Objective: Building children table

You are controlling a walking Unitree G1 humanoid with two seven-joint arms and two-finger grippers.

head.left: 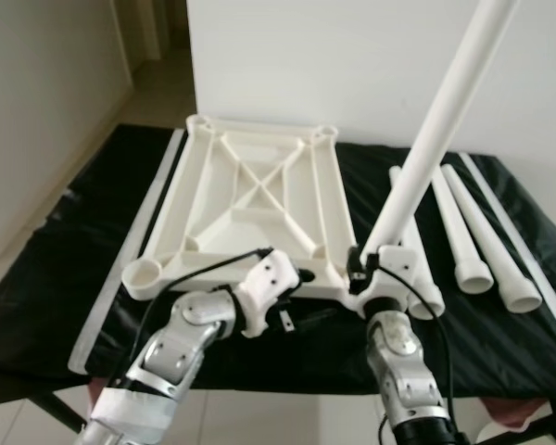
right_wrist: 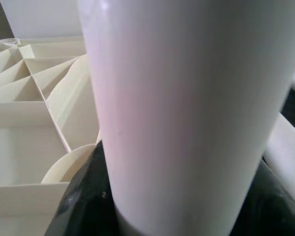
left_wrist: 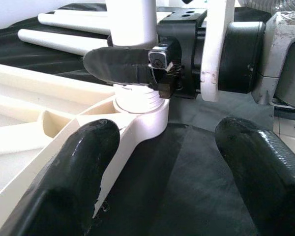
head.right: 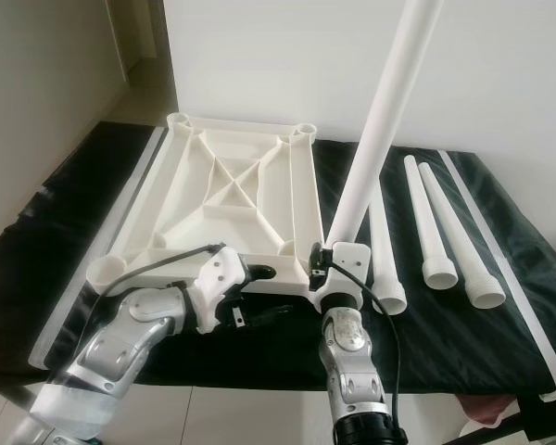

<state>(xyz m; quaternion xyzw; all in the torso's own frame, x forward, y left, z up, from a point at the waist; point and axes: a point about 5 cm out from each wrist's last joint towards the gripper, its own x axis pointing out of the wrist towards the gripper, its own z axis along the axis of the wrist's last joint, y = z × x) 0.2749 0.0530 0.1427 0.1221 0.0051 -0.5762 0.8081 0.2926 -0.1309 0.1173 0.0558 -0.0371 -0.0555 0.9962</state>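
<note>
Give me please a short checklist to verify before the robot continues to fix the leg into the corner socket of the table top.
1. Right gripper holds the upright leg near its lower end: ok, fingers closed around it.
2. Threaded end of the leg sits in the near right corner socket: ok, threads are at the socket rim; how deep, cannot tell.
3. Leg stands straight over the socket: ok, it is upright in the left wrist view.
4. Left gripper steadies the table top: not ok, its fingers are open beside the frame edge.
5. Three spare legs lie apart from the work on the black mat: ok.
</note>
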